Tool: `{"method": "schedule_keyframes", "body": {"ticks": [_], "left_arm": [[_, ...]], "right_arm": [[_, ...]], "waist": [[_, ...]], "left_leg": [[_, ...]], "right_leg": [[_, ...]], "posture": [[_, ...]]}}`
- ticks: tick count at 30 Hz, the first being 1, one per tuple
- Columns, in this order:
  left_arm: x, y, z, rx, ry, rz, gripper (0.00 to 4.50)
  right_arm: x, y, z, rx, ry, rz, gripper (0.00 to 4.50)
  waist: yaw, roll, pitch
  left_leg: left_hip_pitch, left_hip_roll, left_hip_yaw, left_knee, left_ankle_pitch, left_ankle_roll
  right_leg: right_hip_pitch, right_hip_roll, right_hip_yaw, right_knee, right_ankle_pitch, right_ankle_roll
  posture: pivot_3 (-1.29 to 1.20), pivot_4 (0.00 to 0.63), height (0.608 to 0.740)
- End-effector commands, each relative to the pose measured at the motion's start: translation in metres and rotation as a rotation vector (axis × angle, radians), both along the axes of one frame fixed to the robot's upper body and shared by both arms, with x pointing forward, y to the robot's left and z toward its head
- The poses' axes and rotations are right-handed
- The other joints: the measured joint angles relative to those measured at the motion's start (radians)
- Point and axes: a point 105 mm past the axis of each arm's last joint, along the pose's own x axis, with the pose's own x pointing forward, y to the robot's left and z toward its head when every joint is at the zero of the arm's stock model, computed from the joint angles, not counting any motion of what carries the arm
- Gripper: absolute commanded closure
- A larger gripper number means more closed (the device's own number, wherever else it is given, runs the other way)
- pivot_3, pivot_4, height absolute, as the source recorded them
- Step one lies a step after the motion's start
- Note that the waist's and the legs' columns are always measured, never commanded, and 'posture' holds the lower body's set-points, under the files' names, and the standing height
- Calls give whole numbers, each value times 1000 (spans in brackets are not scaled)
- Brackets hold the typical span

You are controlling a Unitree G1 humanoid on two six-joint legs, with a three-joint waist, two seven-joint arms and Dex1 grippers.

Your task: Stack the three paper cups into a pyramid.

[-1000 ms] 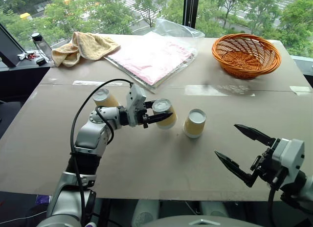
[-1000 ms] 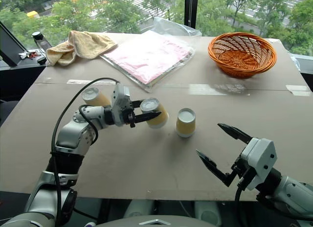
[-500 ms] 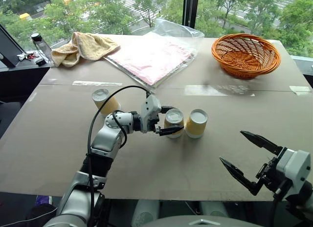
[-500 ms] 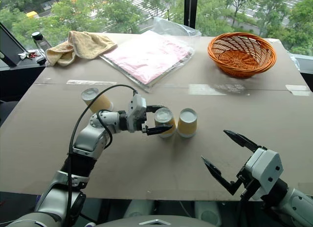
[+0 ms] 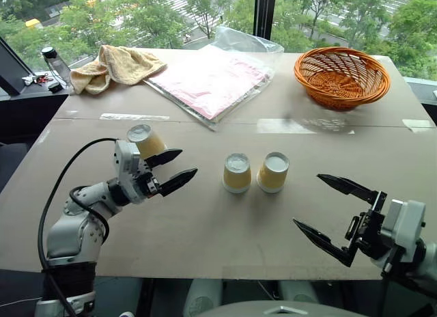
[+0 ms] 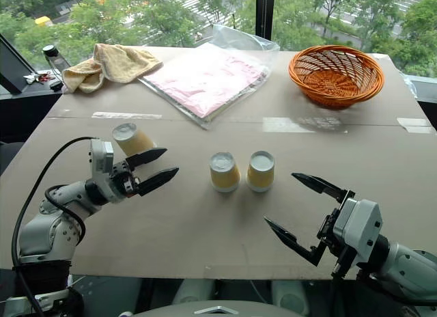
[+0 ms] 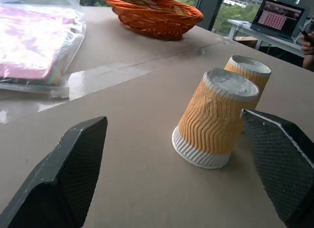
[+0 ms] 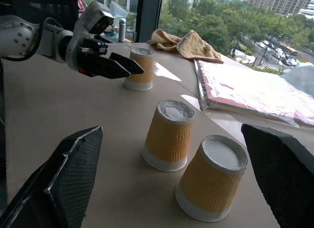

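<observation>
Left pincer (image 5: 172, 173) is now backing off, released and empty, leaving its cup (image 5: 237, 173) standing inverted just beside the second cup (image 5: 273, 171) mid-worktop (image 5: 205, 235). Third cup (image 5: 146, 141) is sitting apart behind that pincer. Right pincer (image 5: 328, 211) is hovering spread wide over bare near-edge board.

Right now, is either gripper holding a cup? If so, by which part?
Nothing is held. The left gripper is open beside the third cup, not around it. The right gripper is open too. The two paired cups stand free on the table.
</observation>
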Motion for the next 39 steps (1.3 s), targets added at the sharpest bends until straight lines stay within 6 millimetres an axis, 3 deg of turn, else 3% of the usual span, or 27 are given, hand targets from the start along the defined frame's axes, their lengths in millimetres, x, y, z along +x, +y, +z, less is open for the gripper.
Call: {"method": "schedule_keyframes", "body": {"ticks": [1,4,7,11,20,23,25,26,29,35,39], "left_arm": [[-6,39,-2,41,-20,207,26],[-1,64,-6,51,-8,340,26],[14,71,1,94,-37,374,26],[34,70,10,105,-63,404,26],[83,46,21,143,-112,358,26],[90,41,23,169,-131,333,942],[92,34,34,135,-169,292,1811],[93,30,42,125,-190,263,2040],[91,6,65,116,-224,121,2040],[63,-98,105,54,-104,-366,2040],[47,-141,115,91,-74,-550,2040]], "right_arm": [[-3,10,8,23,-21,94,0],[-2,14,11,22,-28,142,0],[3,13,12,15,-31,158,0],[4,12,12,10,-29,155,0],[-1,10,11,7,-18,99,0],[-3,9,11,7,-15,80,0],[-4,8,10,10,-9,60,0],[-4,6,10,8,-6,46,0],[-5,0,6,4,9,-1,0],[-7,-21,-5,-14,30,-142,0],[-11,-29,-11,-25,44,-204,0]], "waist": [[6,-1,0],[13,-1,-1],[24,-3,-1],[24,-4,-2],[16,-5,-2],[12,-5,-2],[5,-5,-2],[3,-5,-2],[3,-6,-2],[5,-6,-1],[-7,-5,-1]], "left_leg": [[0,0,0,0,0,0],[0,0,0,0,0,0],[0,0,0,0,0,0],[-1,-1,-1,0,0,0],[-1,-1,-1,0,0,0],[-1,-1,-1,0,0,0],[-1,-1,-1,0,0,0],[-1,-1,-1,0,0,0],[-1,-1,-1,0,0,0],[-3,-1,-2,2,0,0],[-2,-1,-2,2,0,0]], "right_leg": [[0,0,-1,0,0,0],[0,0,-1,0,0,0],[0,0,-1,0,0,0],[0,0,-2,0,0,0],[0,0,-2,0,2,3],[0,0,-1,0,3,3],[0,0,-1,0,3,3],[0,0,-1,0,3,3],[0,0,-2,1,3,3],[1,0,-2,1,3,4],[1,0,-2,1,2,5]], "posture": [[0,150,740],[0,150,740],[0,150,740],[0,150,740],[0,150,740],[0,150,740],[0,150,740],[0,150,740],[0,150,740],[0,150,740],[0,150,740]]}}
